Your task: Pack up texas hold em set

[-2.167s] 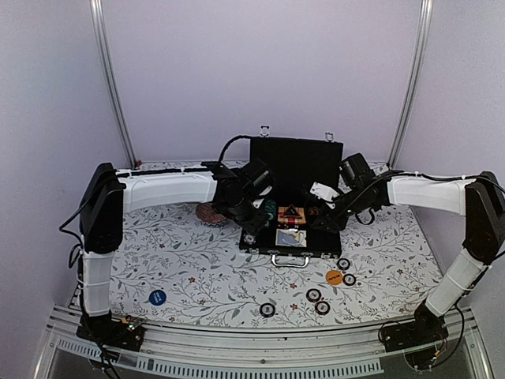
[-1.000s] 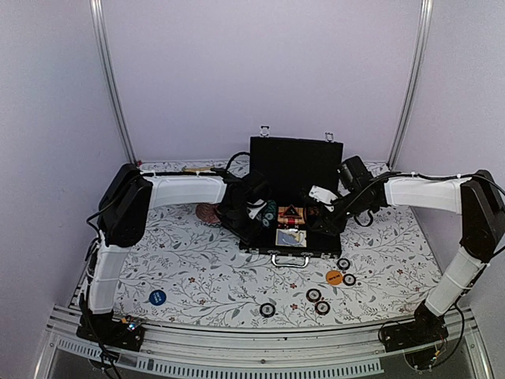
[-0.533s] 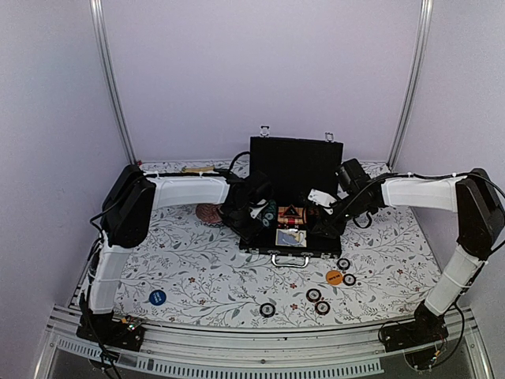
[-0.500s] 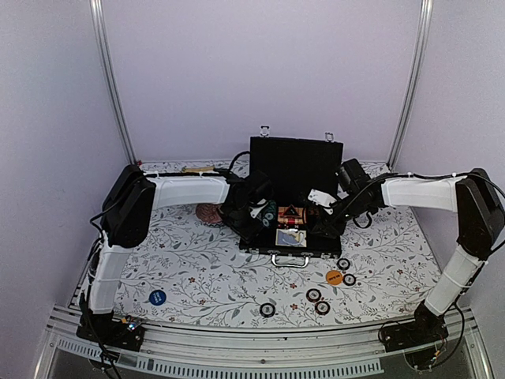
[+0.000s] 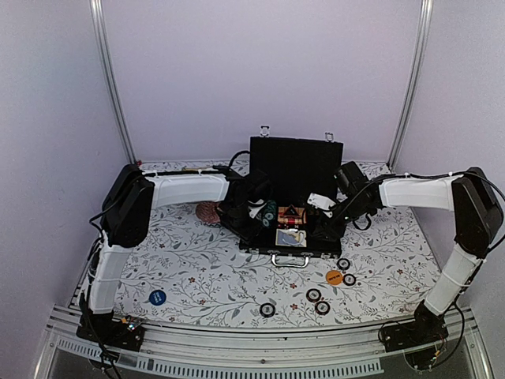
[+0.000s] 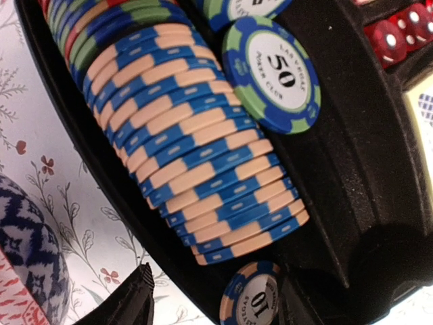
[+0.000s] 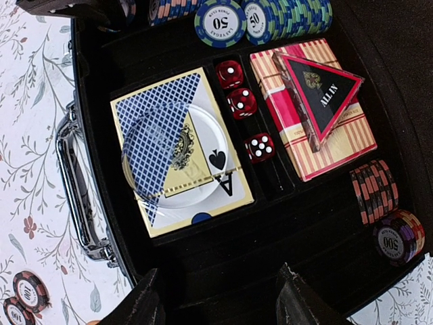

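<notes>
The black briefcase (image 5: 272,243) lies open, lid (image 5: 296,164) upright. In the left wrist view a row of blue-and-tan chips (image 6: 196,135) fills a slot, and a "50" chip (image 6: 277,71) lies flat beside it. My left gripper (image 6: 220,303) is open over the row's end, where a blue-tan "10" chip (image 6: 252,299) stands between the jaws, clear of the left finger (image 6: 132,305). My right gripper (image 7: 220,298) is open and empty over a bare slot. The red triangle (image 7: 318,91) lies on the red deck (image 7: 338,145), beside the blue deck (image 7: 179,149) and dice (image 7: 242,101).
Loose chips (image 5: 318,300) lie on the floral cloth in front of the case, one (image 5: 267,309) further left. An orange disc (image 5: 334,277) and a blue disc (image 5: 157,297) lie there too. A pink-red woven ball (image 5: 207,212) sits left of the case.
The left arm has stretched further out and its gripper has moved into the case's left chip slot. The right gripper has lowered a little over the case.
</notes>
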You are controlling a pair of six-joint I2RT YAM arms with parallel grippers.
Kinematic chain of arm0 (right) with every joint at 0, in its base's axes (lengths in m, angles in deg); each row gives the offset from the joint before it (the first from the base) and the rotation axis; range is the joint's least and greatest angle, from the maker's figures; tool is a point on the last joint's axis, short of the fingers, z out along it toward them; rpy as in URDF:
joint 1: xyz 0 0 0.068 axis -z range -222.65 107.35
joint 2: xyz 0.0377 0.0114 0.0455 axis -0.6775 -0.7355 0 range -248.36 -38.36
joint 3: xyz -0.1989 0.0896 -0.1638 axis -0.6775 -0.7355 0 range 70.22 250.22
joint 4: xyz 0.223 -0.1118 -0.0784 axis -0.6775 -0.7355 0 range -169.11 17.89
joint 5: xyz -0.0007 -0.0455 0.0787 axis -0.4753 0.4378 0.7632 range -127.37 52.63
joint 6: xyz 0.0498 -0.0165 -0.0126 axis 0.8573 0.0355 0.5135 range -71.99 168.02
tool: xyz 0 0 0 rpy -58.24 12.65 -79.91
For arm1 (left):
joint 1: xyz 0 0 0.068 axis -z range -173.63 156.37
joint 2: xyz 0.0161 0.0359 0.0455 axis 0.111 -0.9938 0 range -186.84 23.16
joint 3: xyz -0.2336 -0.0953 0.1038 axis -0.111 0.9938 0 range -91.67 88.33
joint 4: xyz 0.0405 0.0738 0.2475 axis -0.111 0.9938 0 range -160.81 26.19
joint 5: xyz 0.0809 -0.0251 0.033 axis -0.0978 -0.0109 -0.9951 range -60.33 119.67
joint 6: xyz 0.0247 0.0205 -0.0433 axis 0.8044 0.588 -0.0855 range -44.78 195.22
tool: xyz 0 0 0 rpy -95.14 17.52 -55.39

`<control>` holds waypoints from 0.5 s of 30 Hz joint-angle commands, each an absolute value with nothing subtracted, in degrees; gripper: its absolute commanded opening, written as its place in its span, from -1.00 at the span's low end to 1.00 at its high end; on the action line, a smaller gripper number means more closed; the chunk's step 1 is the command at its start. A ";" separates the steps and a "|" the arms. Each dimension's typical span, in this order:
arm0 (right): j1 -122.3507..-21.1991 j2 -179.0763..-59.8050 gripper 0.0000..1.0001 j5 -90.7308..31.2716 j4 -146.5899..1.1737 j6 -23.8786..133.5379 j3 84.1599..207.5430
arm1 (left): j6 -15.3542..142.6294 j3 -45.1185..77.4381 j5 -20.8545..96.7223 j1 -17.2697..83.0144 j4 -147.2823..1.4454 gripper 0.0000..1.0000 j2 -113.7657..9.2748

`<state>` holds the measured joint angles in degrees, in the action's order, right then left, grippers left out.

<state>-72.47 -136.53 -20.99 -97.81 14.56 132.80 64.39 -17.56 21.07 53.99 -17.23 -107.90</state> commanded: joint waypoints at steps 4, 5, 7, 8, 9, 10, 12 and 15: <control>-72.27 -137.59 0.14 -19.71 -98.90 14.08 133.41 | 63.46 -18.72 17.18 53.65 -10.37 0.25 -110.43; -72.27 -137.52 0.14 -19.70 -98.91 14.02 133.48 | 63.64 -19.03 15.41 53.64 -10.34 0.25 -110.88; -72.27 -137.74 0.14 -19.68 -99.00 13.99 133.53 | 63.98 -20.21 11.80 53.58 -10.23 0.25 -112.19; -72.27 -137.78 0.14 -19.62 -99.07 14.00 133.58 | 64.05 -20.97 9.54 53.65 -10.30 0.25 -113.03; -72.27 -137.89 0.14 -19.54 -99.09 13.96 133.59 | 64.35 -21.56 7.96 53.68 -10.87 0.25 -113.66; -72.27 -137.99 0.14 -19.53 -99.09 13.97 133.59 | 65.20 -21.58 6.48 53.81 -12.08 0.24 -114.03; -72.29 -138.03 0.14 -19.53 -99.11 14.00 133.61 | 66.34 -21.04 4.88 54.02 -15.67 0.24 -113.87; -72.27 -138.01 0.14 -19.61 -99.18 14.00 133.63 | 67.19 -19.98 6.32 54.07 -20.36 0.24 -112.57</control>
<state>-72.47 -137.10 -20.46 -98.37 14.34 132.80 64.85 -21.80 12.44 54.99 -17.63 -111.38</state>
